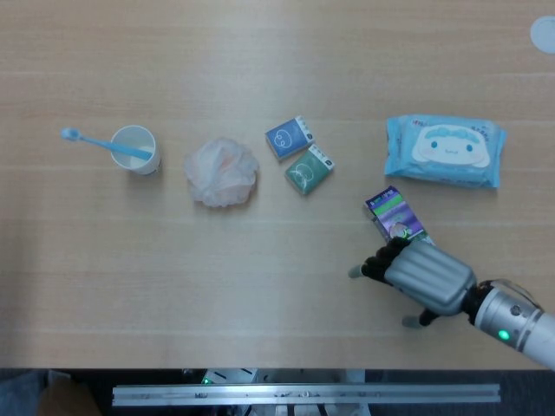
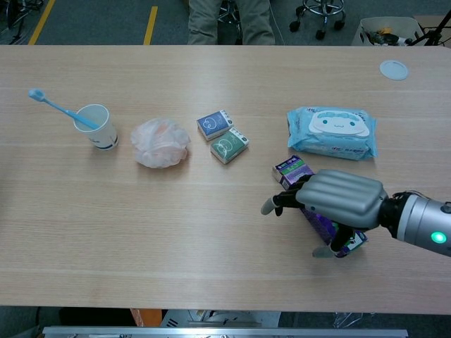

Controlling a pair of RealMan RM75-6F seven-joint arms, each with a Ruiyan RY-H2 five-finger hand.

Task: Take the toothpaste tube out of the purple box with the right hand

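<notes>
The purple box (image 1: 395, 217) lies flat and slanted on the table, with only its far end showing in the head view. In the chest view the purple box (image 2: 291, 169) also peeks out at its near end. My right hand (image 1: 425, 276) lies palm-down across the middle of the box, seen as the right hand (image 2: 338, 197) in the chest view. Its fingers reach past the box's left side toward the table and the thumb sits by the near end. No toothpaste tube shows. The left hand is out of both views.
A blue wet-wipes pack (image 1: 444, 149) lies behind the box. Two small boxes, blue (image 1: 289, 137) and green (image 1: 310, 168), sit mid-table beside a pale mesh puff (image 1: 221, 172). A paper cup (image 1: 134, 149) with a blue toothbrush (image 1: 91, 140) stands far left. The table's front edge is close to the hand.
</notes>
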